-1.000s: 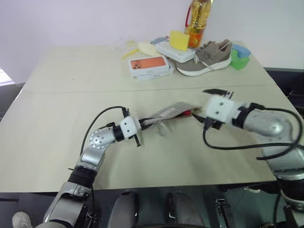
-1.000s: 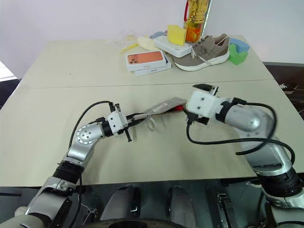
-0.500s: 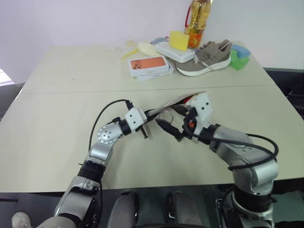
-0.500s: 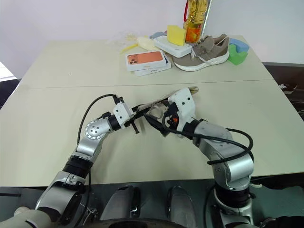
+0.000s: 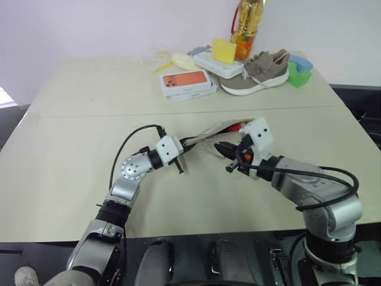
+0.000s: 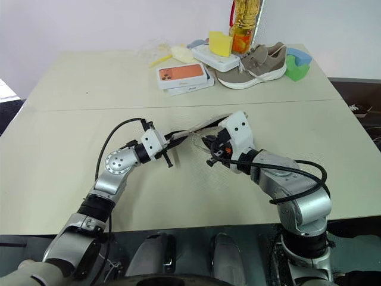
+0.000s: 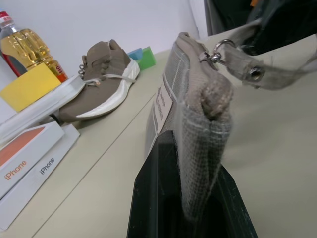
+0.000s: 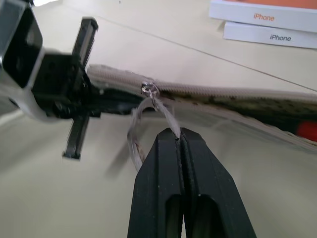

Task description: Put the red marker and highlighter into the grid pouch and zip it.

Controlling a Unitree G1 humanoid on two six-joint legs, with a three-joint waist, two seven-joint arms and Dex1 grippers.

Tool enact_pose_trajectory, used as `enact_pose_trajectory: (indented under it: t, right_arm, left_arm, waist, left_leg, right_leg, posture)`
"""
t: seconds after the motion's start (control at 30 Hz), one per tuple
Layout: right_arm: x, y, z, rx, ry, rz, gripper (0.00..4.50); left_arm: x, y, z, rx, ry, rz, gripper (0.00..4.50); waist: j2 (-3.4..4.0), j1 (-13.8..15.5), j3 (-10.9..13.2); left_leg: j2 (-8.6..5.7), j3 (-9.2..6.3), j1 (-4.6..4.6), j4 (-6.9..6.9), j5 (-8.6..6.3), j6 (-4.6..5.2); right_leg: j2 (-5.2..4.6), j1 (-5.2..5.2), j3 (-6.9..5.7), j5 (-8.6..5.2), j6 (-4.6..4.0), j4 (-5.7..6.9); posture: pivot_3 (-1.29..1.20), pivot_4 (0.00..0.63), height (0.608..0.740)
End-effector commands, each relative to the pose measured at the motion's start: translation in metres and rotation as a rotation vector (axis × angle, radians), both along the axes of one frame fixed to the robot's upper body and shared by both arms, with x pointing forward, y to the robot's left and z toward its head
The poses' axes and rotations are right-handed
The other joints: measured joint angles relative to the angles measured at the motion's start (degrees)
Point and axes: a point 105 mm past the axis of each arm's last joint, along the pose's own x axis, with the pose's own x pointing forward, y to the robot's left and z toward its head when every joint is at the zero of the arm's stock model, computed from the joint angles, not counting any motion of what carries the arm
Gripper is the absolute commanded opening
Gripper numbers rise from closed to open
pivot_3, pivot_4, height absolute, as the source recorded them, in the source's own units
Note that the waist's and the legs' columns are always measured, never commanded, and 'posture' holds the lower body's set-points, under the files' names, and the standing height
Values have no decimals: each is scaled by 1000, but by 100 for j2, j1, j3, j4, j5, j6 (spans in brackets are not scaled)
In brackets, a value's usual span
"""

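Observation:
The grid pouch (image 5: 217,129) is held just above the table between my two grippers, its zipper edge up and its mouth partly open. My left gripper (image 5: 189,143) is shut on the pouch's near end (image 7: 198,99). My right gripper (image 8: 177,133) is shut on the pale strap of the zipper pull (image 8: 166,114), close beside the left gripper. The strap hangs from a ring (image 8: 150,89) on the slider. A bit of the red marker (image 5: 238,126) shows inside the pouch's open far end. The highlighter is hidden.
At the back of the table lie two stacked orange phone boxes (image 5: 187,81), a tan shoe (image 5: 257,74), an oil bottle (image 5: 247,27), a yellow sponge (image 5: 224,50) on a white box, and green and blue blocks (image 5: 299,71). A seam crosses the table behind the pouch.
My right gripper came in from the right, rolled over, and shut on the zipper pull strap. The left gripper kept its hold on the pouch's end.

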Motion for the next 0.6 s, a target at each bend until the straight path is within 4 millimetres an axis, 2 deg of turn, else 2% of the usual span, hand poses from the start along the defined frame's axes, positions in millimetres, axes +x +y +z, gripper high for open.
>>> enact_pose_trajectory:
  t: [0.03, 0.1, 0.2, 0.33, 0.47, 0.57, 0.6]
  right_arm:
    - [7, -26, 20, -54, -104, -82, 61]
    - [13, -48, 28, -91, -133, -154, 61]
    - [25, -90, 35, -178, -165, -306, 61]
    - [31, -134, 31, -261, -158, -451, 61]
    - [28, -133, 25, -279, -151, -411, 61]
    - [16, -115, 13, -259, -106, -283, 61]
    - [12, -112, 9, -241, -79, -257, 297]
  left_arm:
    - [1, 5, 13, 10, -68, -5, 0]
    - [-1, 9, 9, 28, -68, -8, 0]
    - [-3, 16, 5, 46, -62, -9, 0]
    - [-5, 27, -1, 72, -54, 1, 0]
    - [-6, 31, -3, 85, -51, 3, 0]
    - [-14, 30, -10, 84, 17, -52, 0]
    - [-15, 31, -10, 57, 50, -57, 323]
  waist:
    - [-1, 3, 0]
    - [-1, 5, 0]
    - [-1, 2, 1]
    - [-1, 3, 1]
    - [-1, -3, 1]
    - [-1, 0, 1]
    - [-1, -3, 1]
  left_leg:
    - [0, 0, 0, 0, 0, 0]
    - [0, 1, -1, 0, 0, 0]
    - [0, 6, -1, 0, 0, 0]
    - [1, 15, 0, -1, -2, 3]
    - [2, 18, 0, -1, -3, 5]
    - [3, 17, 0, -1, -3, 6]
    - [4, 16, 0, -1, -6, 10]
  right_leg:
    - [0, 0, 0, 0, 0, -1]
    - [0, 0, 0, 0, 0, -1]
    - [-1, 1, 0, 0, 0, -2]
    - [1, 0, 0, 0, 0, -3]
    - [0, 0, 1, 0, 0, -4]
    - [1, 0, 1, 0, 0, -3]
    - [2, 0, 1, -1, 0, -5]
  posture:
    - [0, 150, 740]
    - [0, 150, 740]
    - [0, 150, 740]
    - [0, 150, 740]
    - [0, 150, 740]
    - [0, 150, 740]
    - [0, 150, 740]
